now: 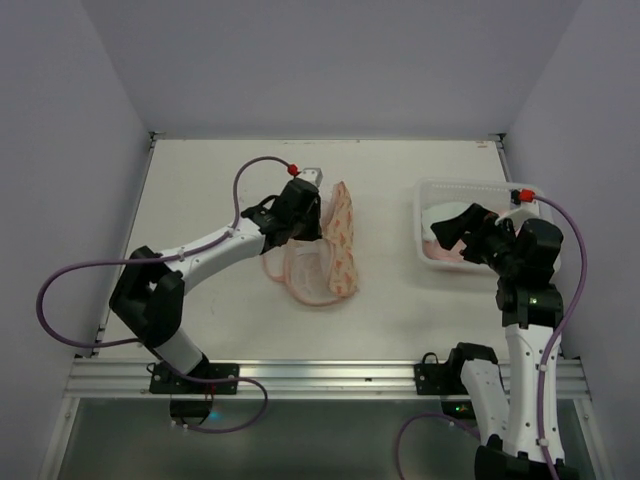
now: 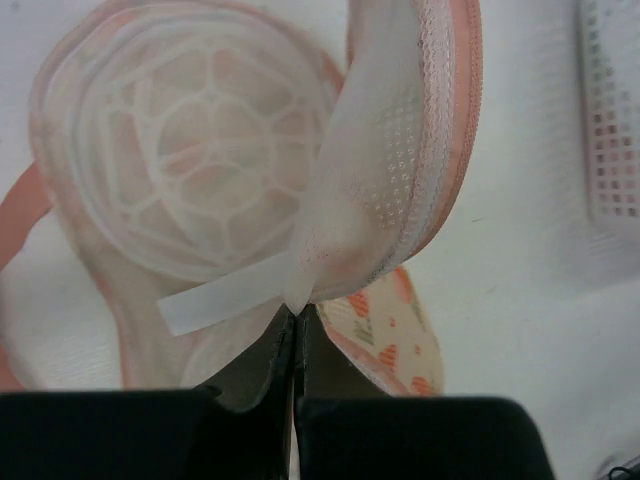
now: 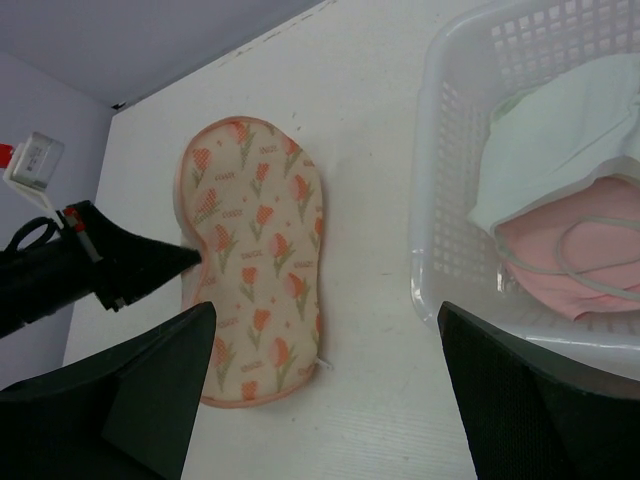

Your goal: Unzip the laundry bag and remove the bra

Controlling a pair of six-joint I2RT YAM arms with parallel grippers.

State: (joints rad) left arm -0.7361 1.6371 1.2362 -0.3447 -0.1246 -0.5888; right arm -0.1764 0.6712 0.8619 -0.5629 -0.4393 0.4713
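The laundry bag (image 1: 343,240) lies unzipped at the table's middle, its peach tulip-print flap lifted on edge. My left gripper (image 1: 300,212) is shut on that flap's lined rim (image 2: 380,190), jaws pressed together (image 2: 295,318). The open lower half shows a white lattice dome (image 2: 190,180) behind mesh. In the right wrist view the bag's printed face (image 3: 260,260) stands beside the left gripper (image 3: 120,265). My right gripper (image 1: 455,232) hangs open and empty over the basket's left side (image 3: 325,400). A pink garment with a thin strap (image 3: 570,270), seemingly the bra, lies in the basket.
A white plastic lattice basket (image 1: 480,184) stands at the right; it also shows in the right wrist view (image 3: 430,120) and the left wrist view (image 2: 610,120). A white garment (image 3: 560,150) lies on the pink one. Walls enclose the table at the back and on both sides.
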